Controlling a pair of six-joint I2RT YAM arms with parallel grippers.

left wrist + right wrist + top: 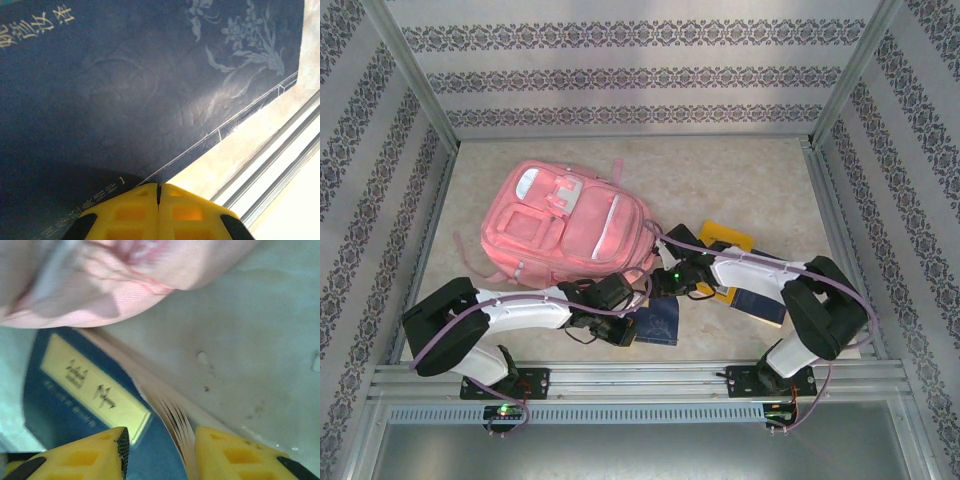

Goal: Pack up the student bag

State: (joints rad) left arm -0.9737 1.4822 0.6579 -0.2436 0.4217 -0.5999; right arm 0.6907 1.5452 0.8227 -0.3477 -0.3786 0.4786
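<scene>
- Student bag [570, 225]: lies flat on the table [750, 180], left of centre, with its pocketed front facing up. Its near right corner is just beside the right gripper [665, 290]. The left gripper [628, 327] sits nearer the arm bases, apart from the bag.
- From the right wrist, the bag's pink fabric [100, 285] hangs just past the fingertips and covers the far end of a blue book with a cream title label [92, 390].
- Right gripper [160, 442]: the jaws stand apart astride that book, one finger on the cover side and the other beside the fanned page edge. Whether they press on it cannot be told.
- Left gripper [159, 192]: clenched, with the yellow fingertips meeting at a thin seam. They sit at the edge of a dark blue book [125, 100]. Whether the cover is pinched between them cannot be told.
- In the top view the dark blue book [657, 322] lies between the two grippers. Whether it is the labelled volume cannot be told.
- Edges: the book's near edge lies close to the aluminium rail [640, 375] at the front of the table. A bag strap trails toward the left rail.
- Open room: there is bare table behind the bag and across the far right. A yellow flat item [725, 237] and a second dark book with a yellow edge [760, 303] lie under the right arm.
- Materials: the bag is soft and creased, with pale panels. The dark cover is matte, with pale floral line-work and printed characters. The tabletop is beige, mottled and lightly pitted.
</scene>
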